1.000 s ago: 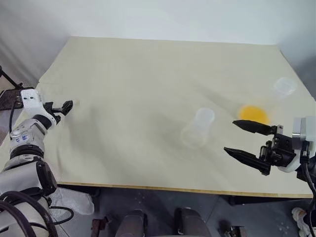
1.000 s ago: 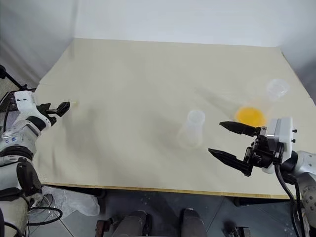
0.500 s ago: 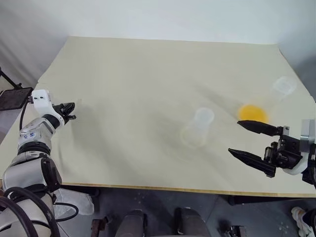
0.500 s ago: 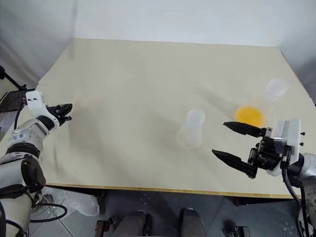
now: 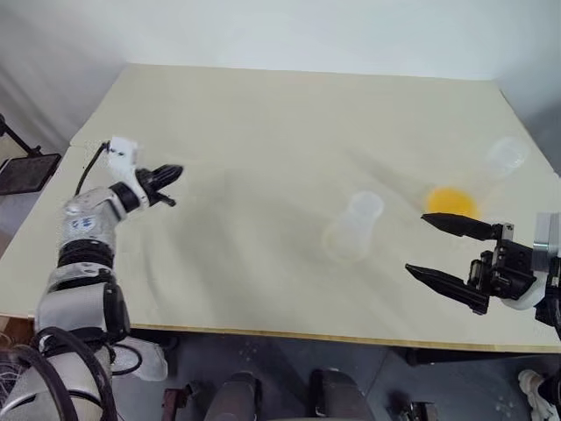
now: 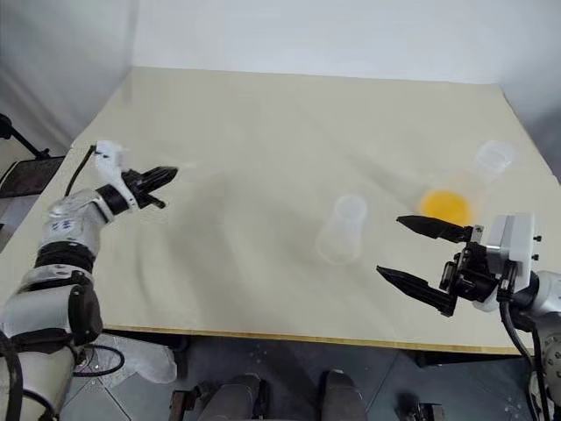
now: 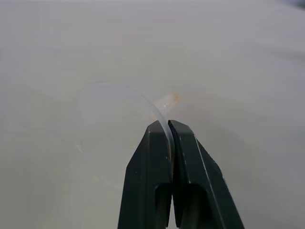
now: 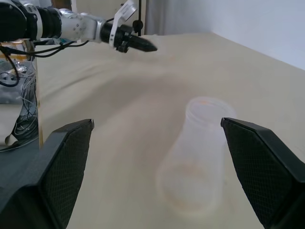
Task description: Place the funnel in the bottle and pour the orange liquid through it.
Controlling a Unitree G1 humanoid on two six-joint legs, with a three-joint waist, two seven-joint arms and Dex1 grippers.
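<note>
A: Tool status first: the left tool (image 7: 170, 125) is pressed together on the rim of the funnel (image 7: 116, 102), pinching the thin plastic edge, with the short stem pointing away from the fingers. It hangs over the left part of the desk (image 5: 263, 123). The right tool (image 5: 456, 250) is spread wide and empty near the front right corner.

B: And the 2 flasks?

A: The bottle (image 5: 353, 230) stands upright, empty, at mid-desk toward the front edge. The other flask (image 5: 473, 189), holding the orange liquid (image 5: 450, 202), sits nearer the right edge, just beyond the right tool.

B: So the step in hand is carrying the funnel over?

A: I'd judge so. Done well, it means turning the stem downward before arriving, centring it above the open neck, then lowering straight. A rim pinch is slight, so the funnel may swing. The bottle is light and could tip if nudged sideways; letting go only once the cone rests on the neck seems safest.
</note>
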